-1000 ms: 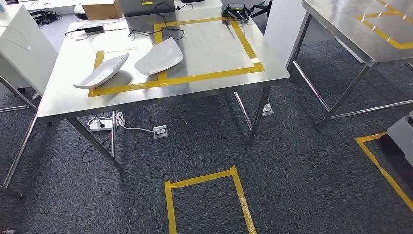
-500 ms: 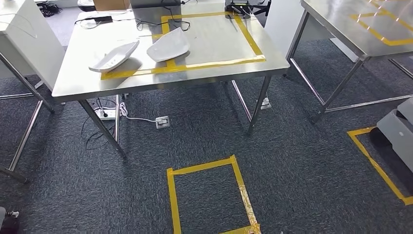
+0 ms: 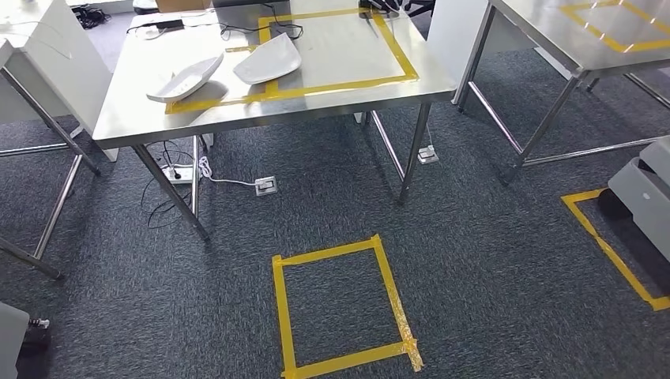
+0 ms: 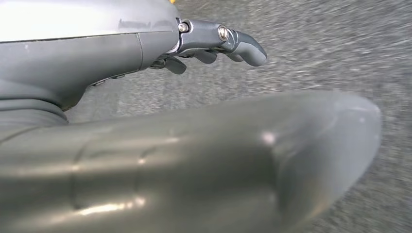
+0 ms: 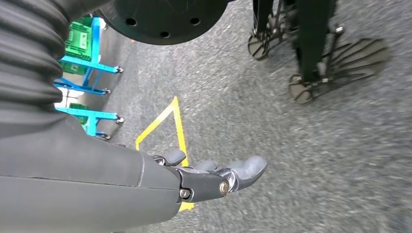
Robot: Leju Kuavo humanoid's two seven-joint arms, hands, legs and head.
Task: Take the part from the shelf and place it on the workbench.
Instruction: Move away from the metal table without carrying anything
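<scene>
Two white parts (image 3: pixel 186 78) (image 3: pixel 269 60), three steel tables (image 3: pixel 316 106) (image 3: pixel 569 55) (image 3: pixel 24 71), two floor tape squares (image 3: pixel 278 304) (image 3: pixel 608 253)

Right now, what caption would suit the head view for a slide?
Two white parts lie on a steel workbench edged with yellow tape; a taped yellow rectangle marks the grey carpet in front.

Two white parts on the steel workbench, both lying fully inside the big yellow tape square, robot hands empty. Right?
Not quite. In the head view neither white part is fully inside the large yellow tape square: the right part straddles its left strip, and the left part lies in the strip-shaped outline beside it. They are on the workbench.
</scene>
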